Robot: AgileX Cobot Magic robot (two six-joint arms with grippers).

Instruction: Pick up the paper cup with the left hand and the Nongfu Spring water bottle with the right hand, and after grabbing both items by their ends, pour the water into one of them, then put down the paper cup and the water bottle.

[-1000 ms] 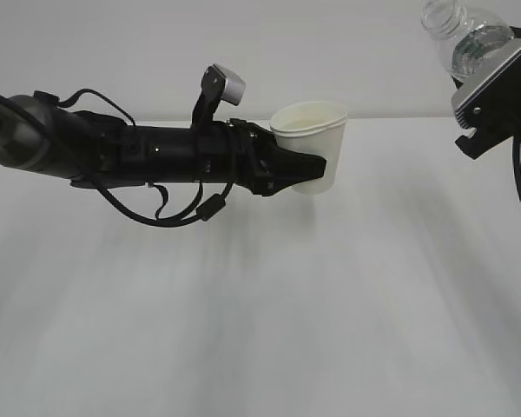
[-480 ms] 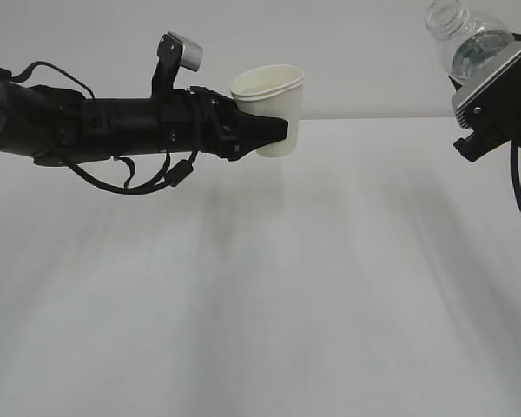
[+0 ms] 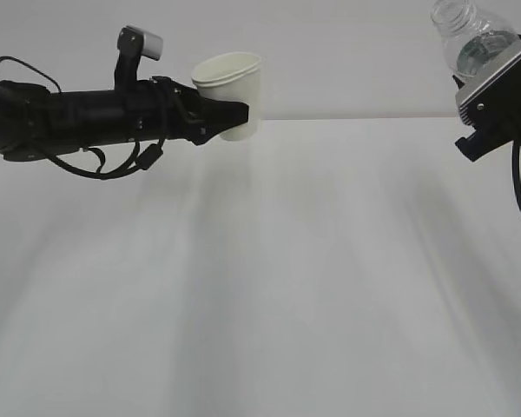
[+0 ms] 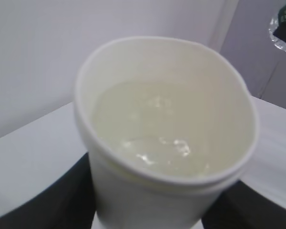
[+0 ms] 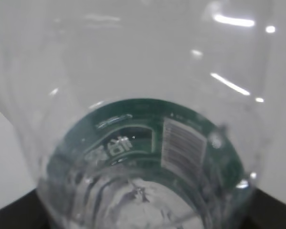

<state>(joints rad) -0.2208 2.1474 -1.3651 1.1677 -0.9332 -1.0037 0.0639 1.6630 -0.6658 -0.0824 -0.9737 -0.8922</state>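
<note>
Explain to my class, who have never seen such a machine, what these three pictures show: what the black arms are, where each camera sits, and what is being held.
It is a robot with two black arms, each ending in a two-fingered pincer. One picture is taken from in front, looking across a plain white table. The left pincer grips a white paper cup in the air; the right pincer holds a clear water bottle with a green label, tilted, its open mouth uppermost.

The other two pictures come from small cameras on the wrists. The left one looks down into the cup, where clear water glistens. The right one looks closely along the bottle, so you see its label and ribs. Nothing shows lying on the table.
</note>
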